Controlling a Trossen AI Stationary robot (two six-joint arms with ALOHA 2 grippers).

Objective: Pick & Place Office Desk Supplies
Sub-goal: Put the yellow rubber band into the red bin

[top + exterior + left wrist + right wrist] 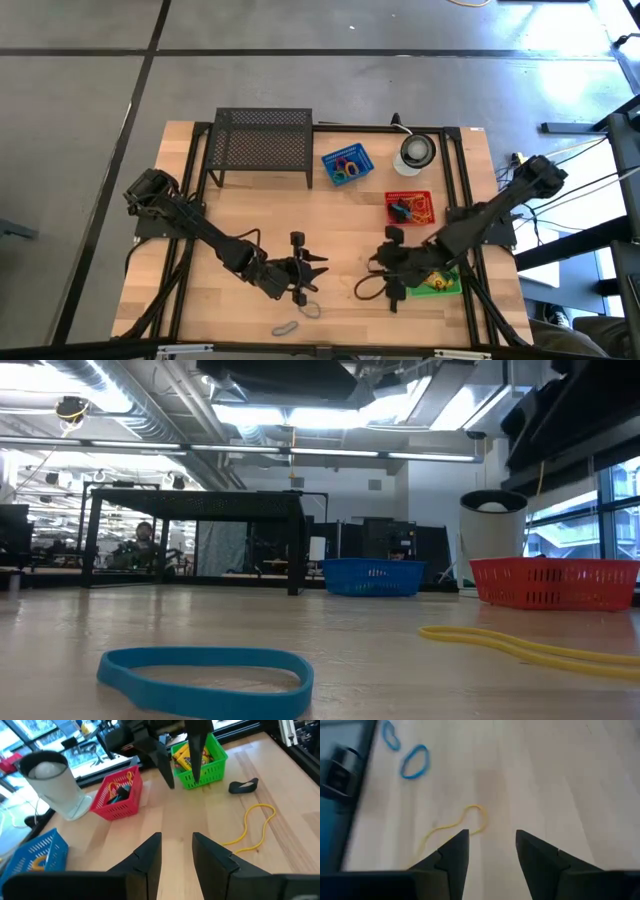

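My left gripper [320, 268] hovers open over the table's middle, and its wrist view shows its fingers [177, 852] apart with bare wood between them. Facing it, my right gripper [380, 268] is open too, fingers [492, 845] spread above a yellow rubber band [455, 825] that lies flat on the wood [367, 288]. Two blue bands [414, 761] [310, 308] lie flat toward the near edge. A black clip [243, 786] rests on the table beside the green basket [200, 760], which holds yellow crayon boxes.
A blue basket [347, 165] of rubber bands and a red basket [410, 208] stand right of centre. The black mesh rack [262, 145] and a tall white bin with a dark rim [415, 152] stand along the far edge. Bare wood lies between the rack and my grippers.
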